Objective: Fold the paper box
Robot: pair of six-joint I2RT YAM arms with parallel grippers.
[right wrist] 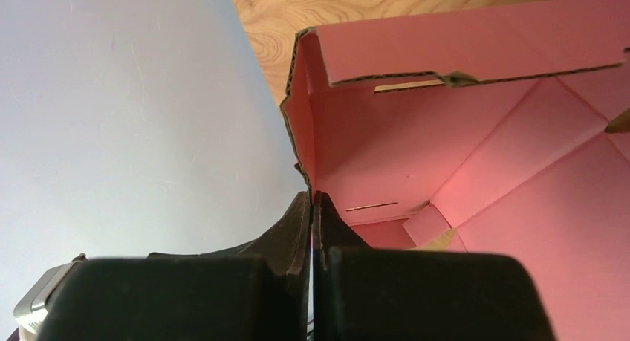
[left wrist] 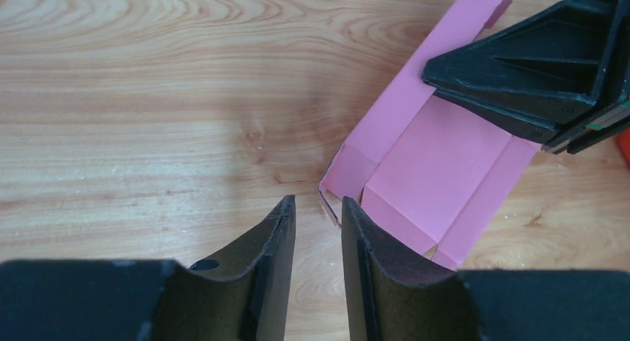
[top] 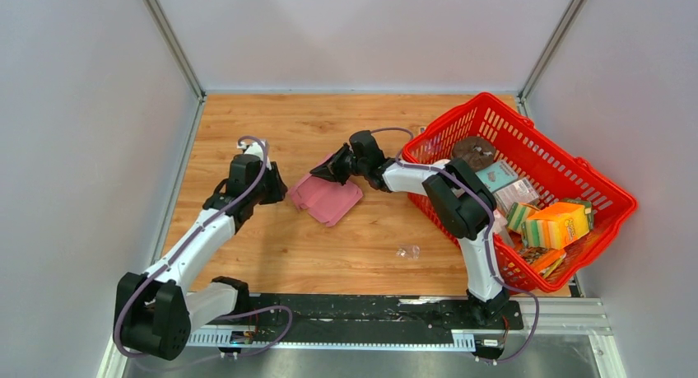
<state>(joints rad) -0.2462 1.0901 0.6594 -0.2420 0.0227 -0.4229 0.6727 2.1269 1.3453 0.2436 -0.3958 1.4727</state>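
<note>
The pink paper box (top: pixel 329 201) lies partly folded in the middle of the wooden table. My right gripper (top: pixel 327 170) is at its far edge, and the right wrist view shows this gripper (right wrist: pixel 313 197) shut on the raised pink side wall of the box (right wrist: pixel 460 148). My left gripper (top: pixel 278 189) is at the box's left side. In the left wrist view it (left wrist: pixel 318 203) stands open with a narrow gap, and a small upright corner flap of the box (left wrist: pixel 438 170) is right at the fingertips. The right gripper (left wrist: pixel 535 81) rests over the box's far part.
A red basket (top: pixel 568 160) full of goods, including teal and orange boxes, stands at the right against the wall. A small clear scrap (top: pixel 407 251) lies on the table in front of the box. Grey walls close in the table on three sides.
</note>
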